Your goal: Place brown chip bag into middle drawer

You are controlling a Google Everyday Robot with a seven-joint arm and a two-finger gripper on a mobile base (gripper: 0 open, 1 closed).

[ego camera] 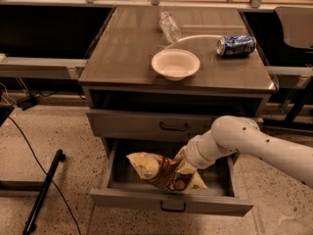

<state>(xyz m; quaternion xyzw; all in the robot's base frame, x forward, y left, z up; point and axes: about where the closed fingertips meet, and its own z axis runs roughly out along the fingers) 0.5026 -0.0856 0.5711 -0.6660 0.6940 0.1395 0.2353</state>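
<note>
Gripper (183, 159) is down inside the open middle drawer (171, 199), at the right end of the brown chip bag (164, 172), mostly hidden by the bag and by its own wrist. It touches the bag; cannot tell whether it grips the bag or is loose. White arm (244, 141) comes in from the right and slopes down-left over the drawer's right side.

Bag is inside the drawer, lying crosswise and tilted: pale tan left end raised toward the back left, dark brown middle, right end low near the front wall. Drawer is pulled well out, with its small dark handle (172, 208) at the centre of its front.

Upper drawer (146, 124) is closed, with its handle (173, 127) just above the gripper area. Above that is an open dark slot under the cabinet top (127, 53).

On top: white bowl (175, 63) upright near the middle front, blue can (236, 45) on its side at the right, clear bottle (169, 27) lying toward the back, and a thin white curved line (195, 37) between bottle and can.

Floor on the left: black cable (29, 146) and a black bar (44, 190). Grey chair (296, 26) at top right.
</note>
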